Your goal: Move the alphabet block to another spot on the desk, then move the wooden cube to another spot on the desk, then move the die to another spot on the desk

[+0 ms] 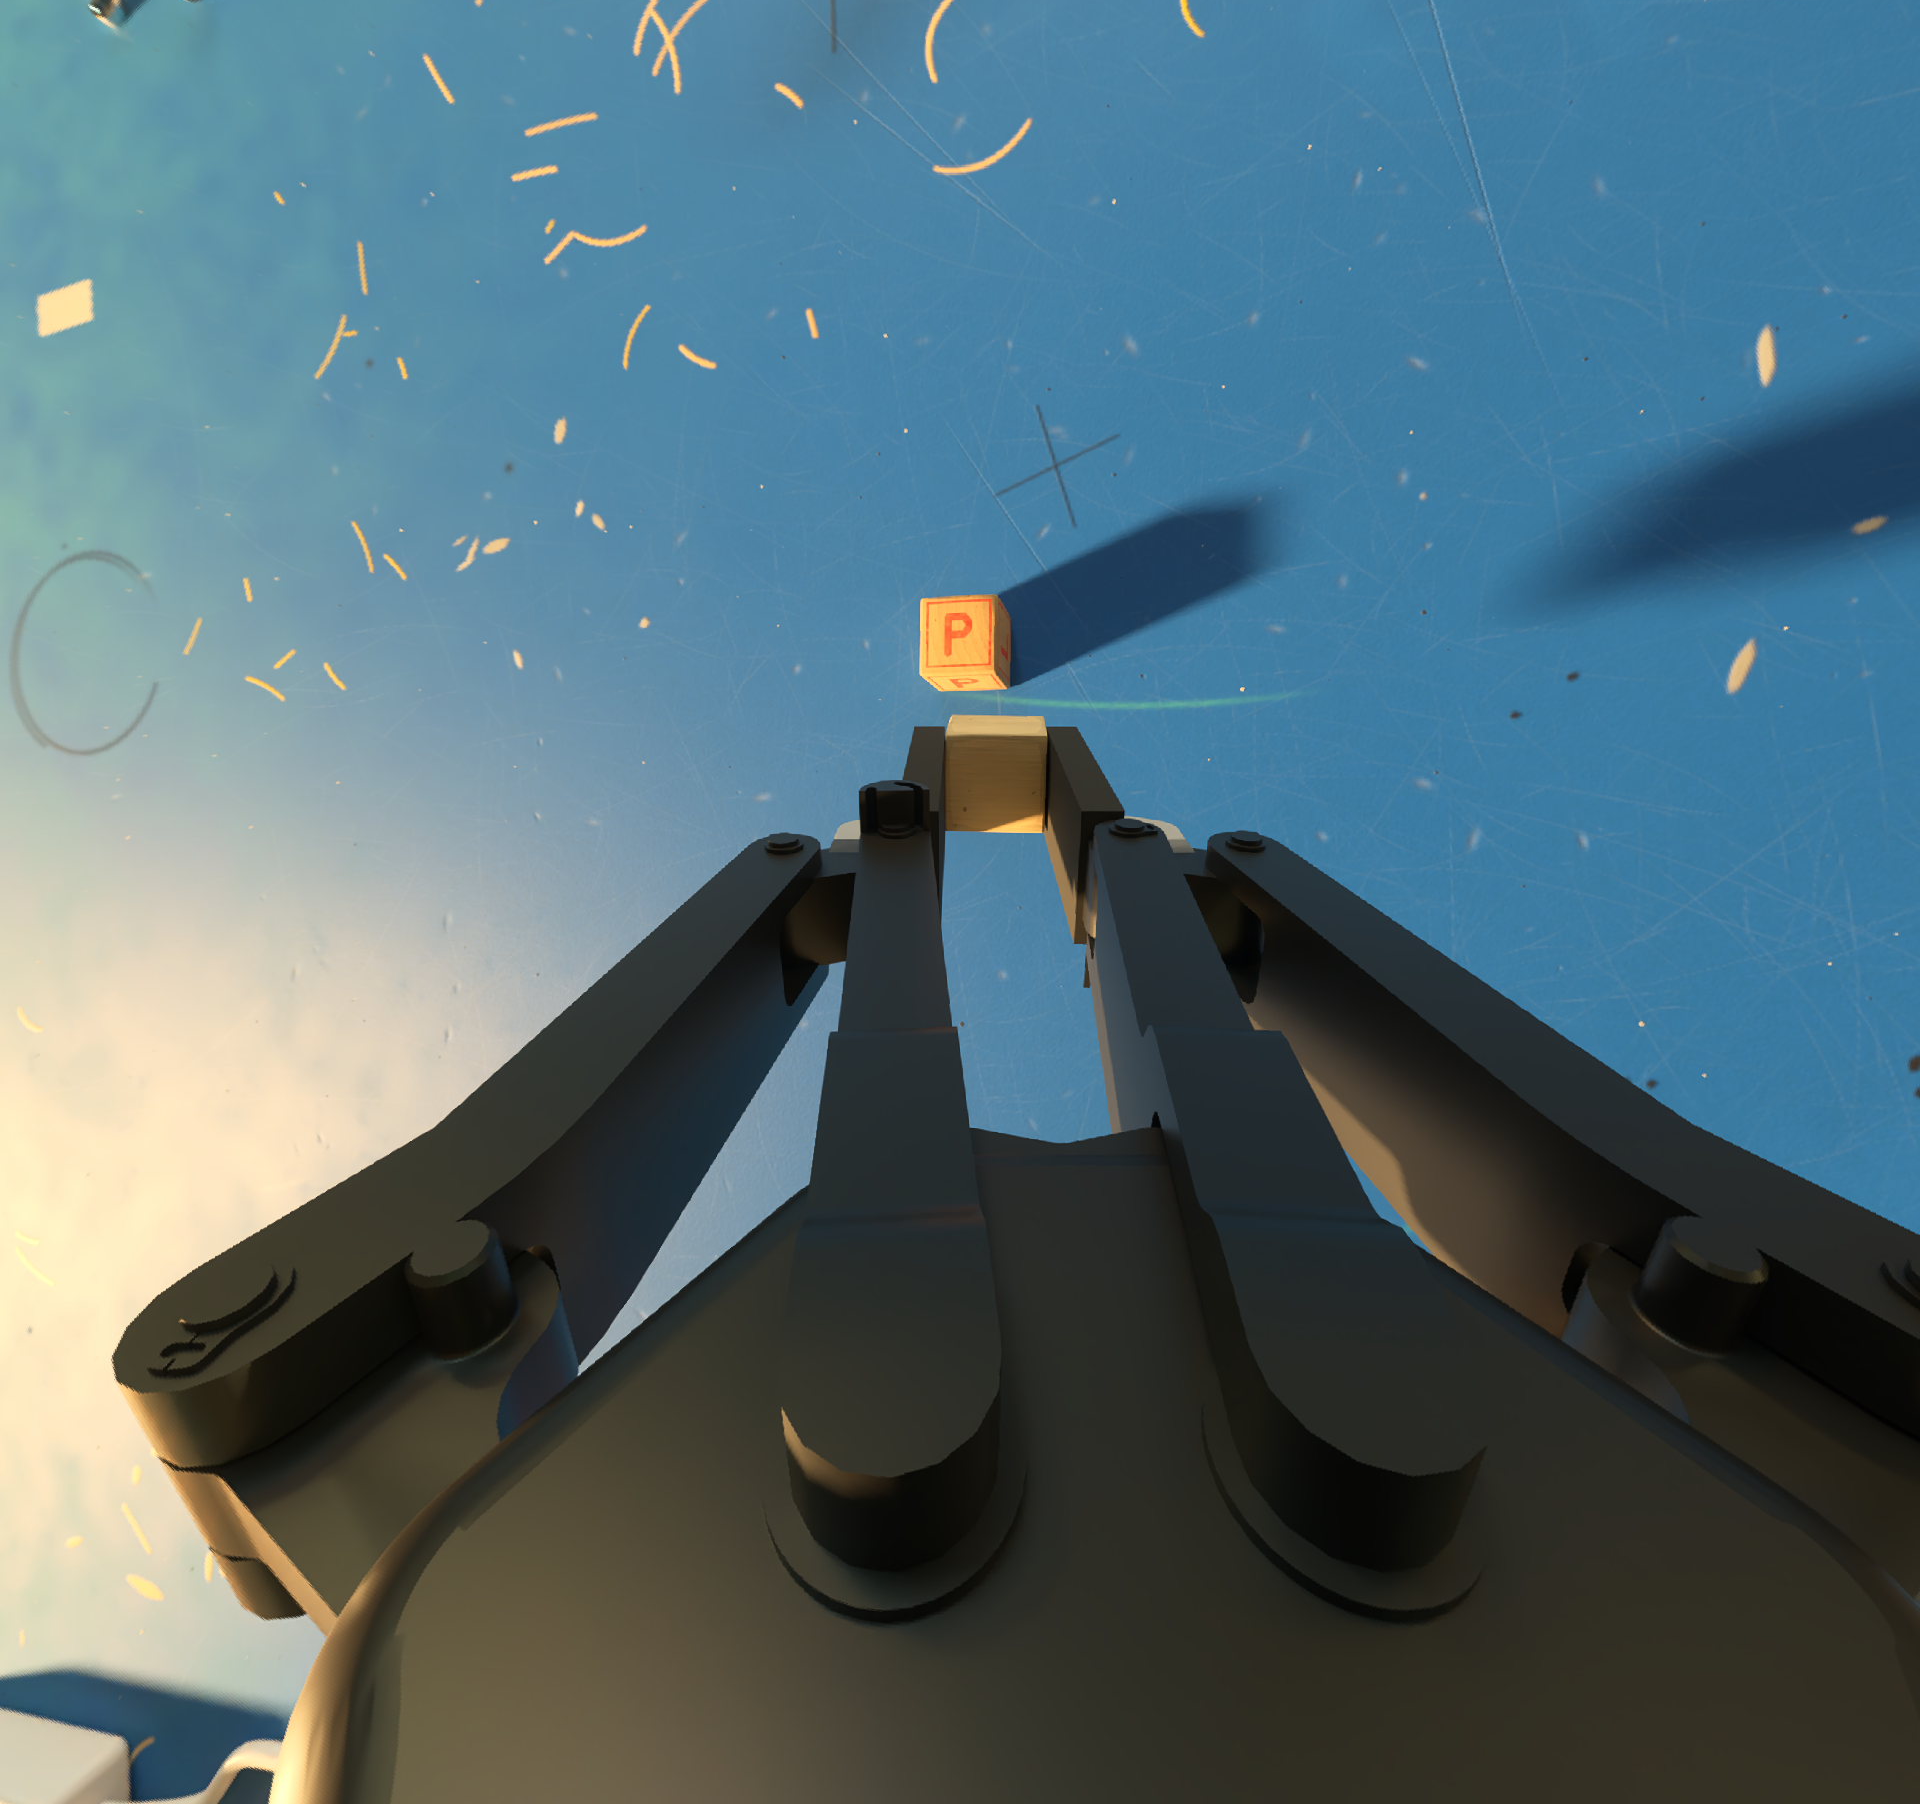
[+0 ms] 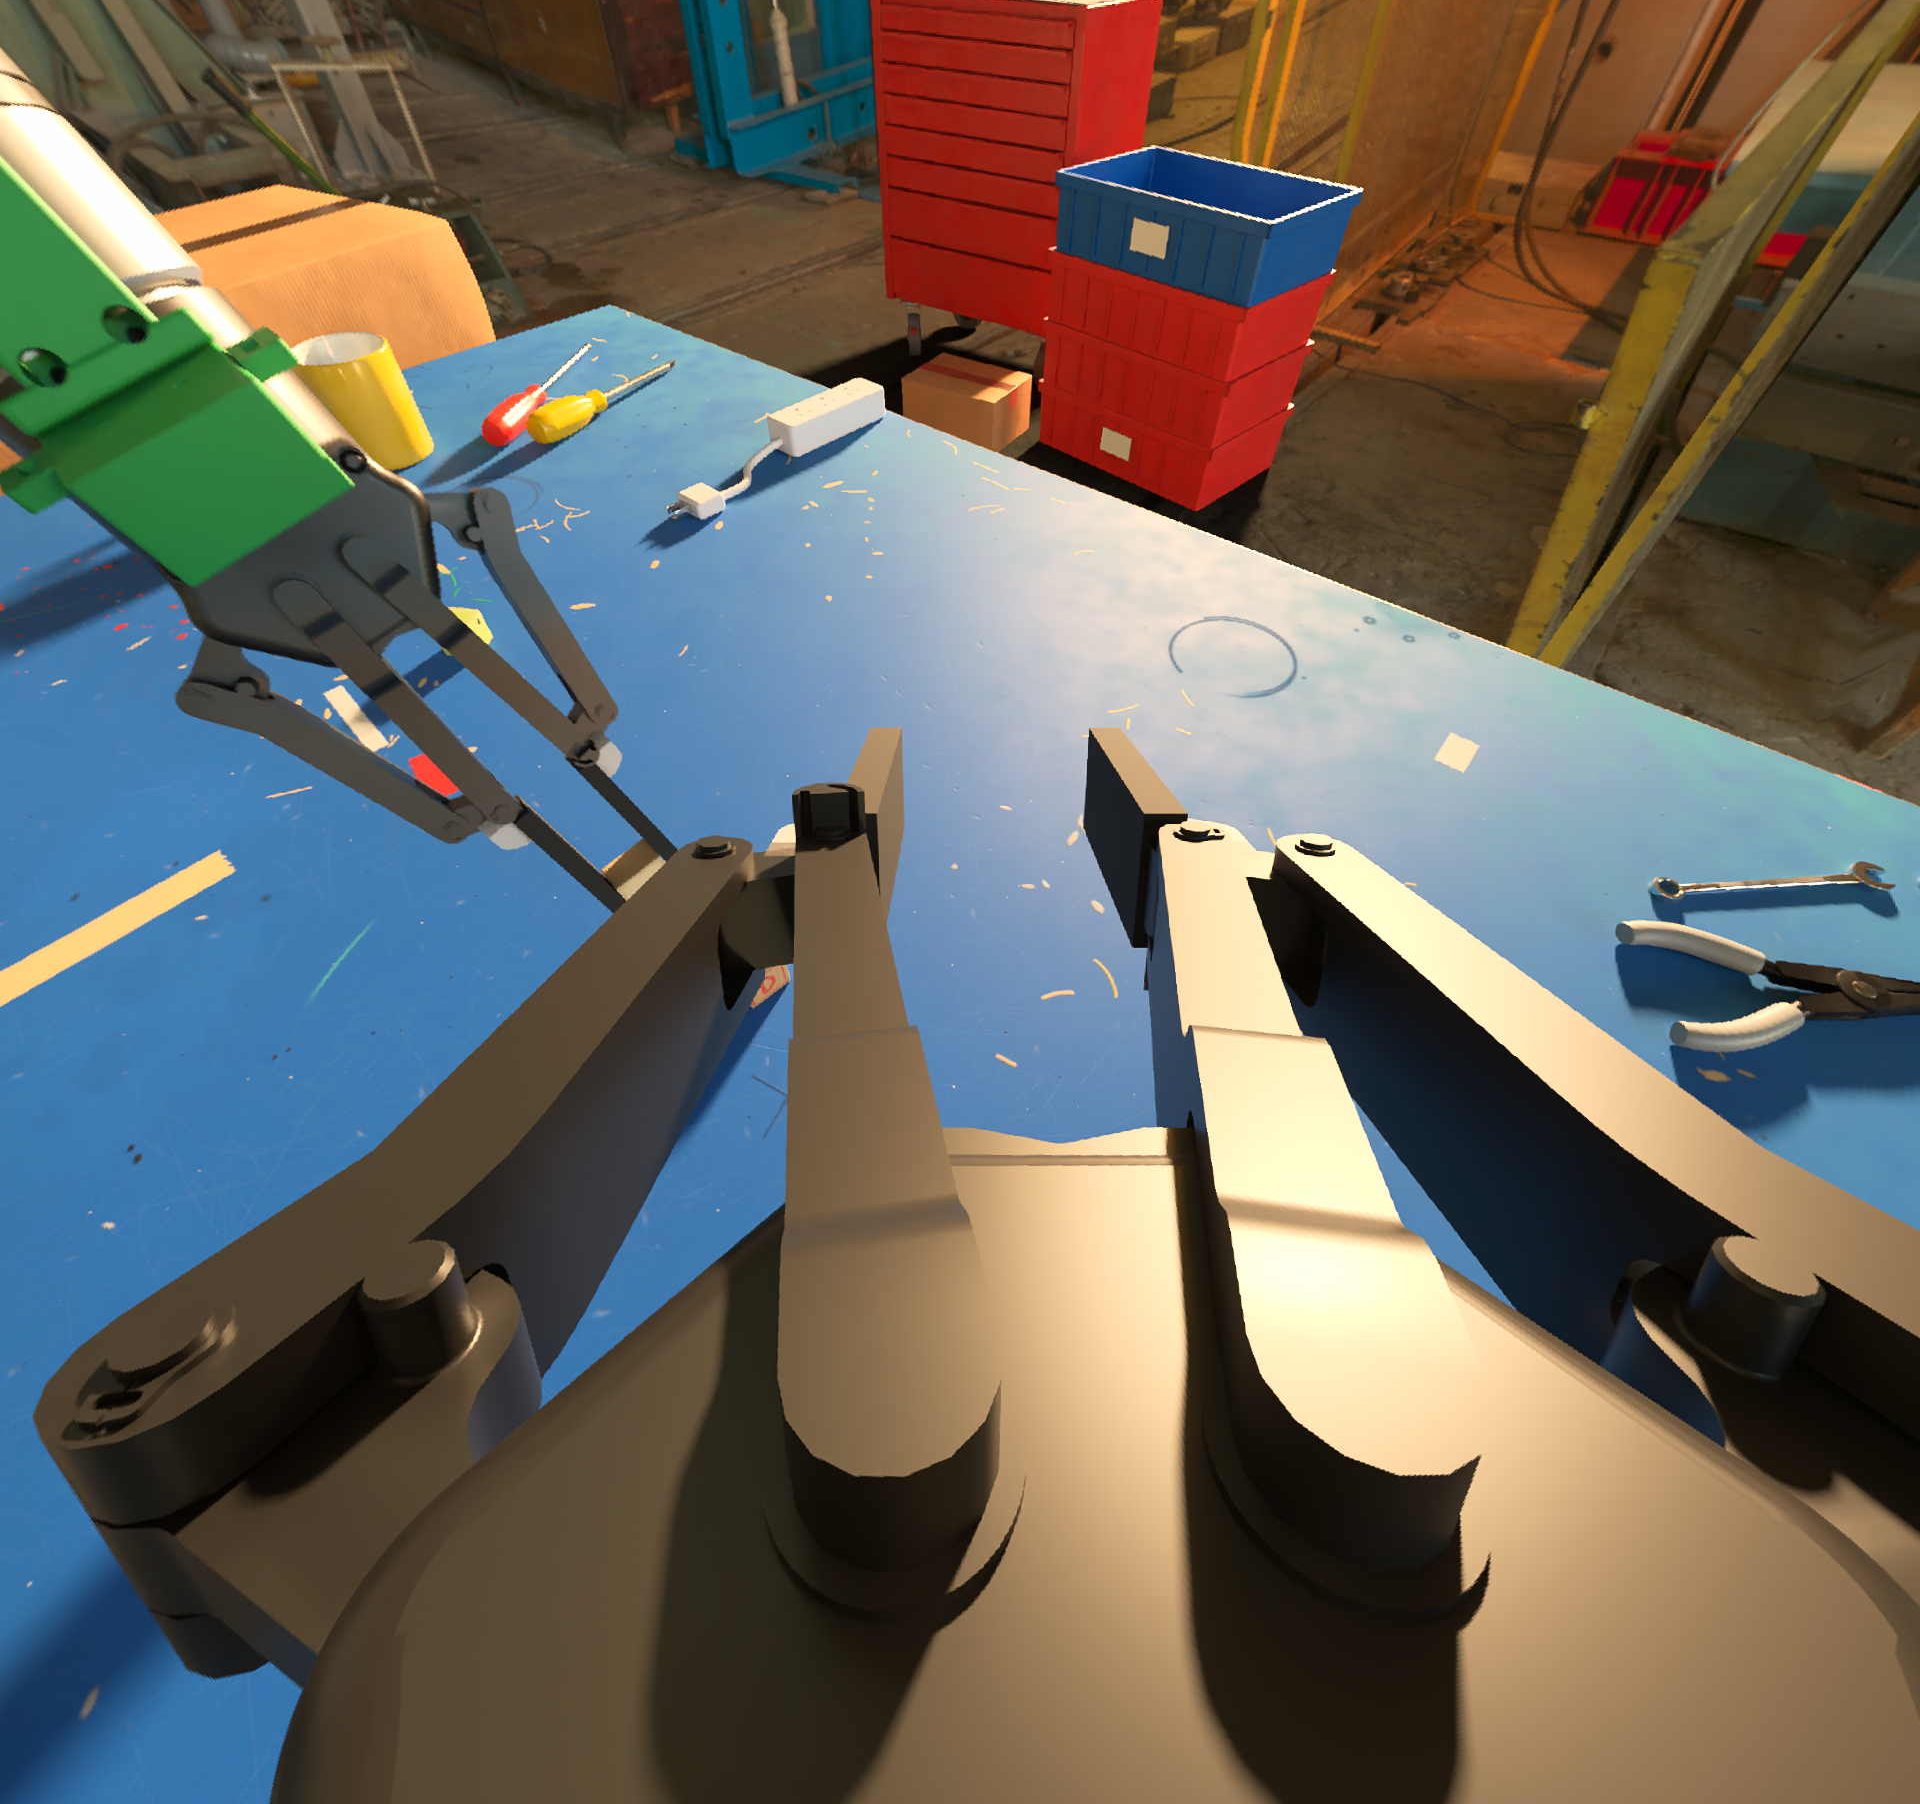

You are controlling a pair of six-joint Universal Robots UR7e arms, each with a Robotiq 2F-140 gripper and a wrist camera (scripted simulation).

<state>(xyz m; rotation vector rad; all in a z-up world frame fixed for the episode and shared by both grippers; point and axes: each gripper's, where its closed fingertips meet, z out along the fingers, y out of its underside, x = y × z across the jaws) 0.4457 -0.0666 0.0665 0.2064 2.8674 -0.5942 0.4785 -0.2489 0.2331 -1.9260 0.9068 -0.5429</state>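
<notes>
Wooden cube (image 1: 994,773) clamped between the left gripper (image 1: 995,767) fingers (image 1: 1081,788), hanging above the blue tabletop (image 1: 1455,300) just beside the alphabet block (image 1: 963,642). Right gripper (image 2: 992,788) spread open and empty, hovering over the tabletop; die not clearly seen. Risk if lowered here: could bump or land on the alphabet block and push it, because so close

On the table (image 2: 935,611): one lettered block (image 1: 963,641), one plain wood cube (image 1: 994,772), two screwdrivers (image 2: 577,400), one yellow cup (image 2: 364,393), one power strip (image 2: 821,414), one wrench (image 2: 1771,881), one pair of pliers (image 2: 1766,985). Off the table: one blue bin (image 2: 1205,222) on three red bins (image 2: 1174,383), one red cabinet (image 2: 987,144), two cardboard boxes (image 2: 966,398).
</notes>
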